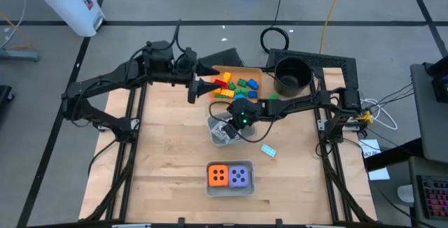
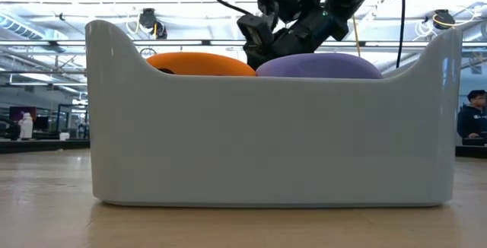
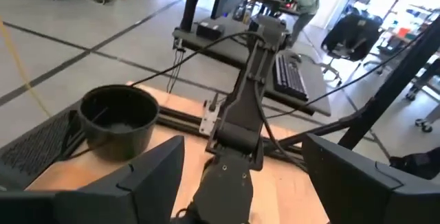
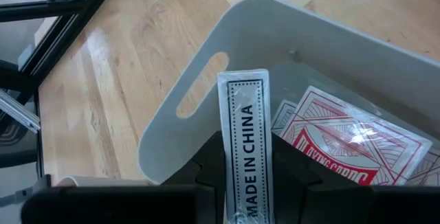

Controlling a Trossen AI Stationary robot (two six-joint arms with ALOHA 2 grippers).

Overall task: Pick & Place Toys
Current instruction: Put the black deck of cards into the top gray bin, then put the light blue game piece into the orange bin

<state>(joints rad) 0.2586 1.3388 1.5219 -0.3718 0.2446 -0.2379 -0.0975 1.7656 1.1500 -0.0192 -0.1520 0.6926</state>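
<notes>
Right gripper: clamped on a small cellophane-wrapped pack of playing cards, held edge-on so its narrow white side, printed "MADE IN CHINA" inside a black border, faces the wrist camera. The pack sits over the open mouth of a grey plastic tray with a slotted handle. Inside that tray lies a second wrapped pack with a red-and-white patterned back, on top of other packs. In the high view the right gripper is at the tray near the middle of the light wooden surface.

Left gripper: suspended above the rear of the surface with its fingers spread, gripping nothing — just beside a shallow orange tray loaded with small red, yellow, green and blue plastic bricks.

A black round pot stands right of the orange tray. One teal plastic brick lies loose on the surface. Toward the front edge, a grey bin contains an orange die and a purple die side by side, touching — pips upward.
</notes>
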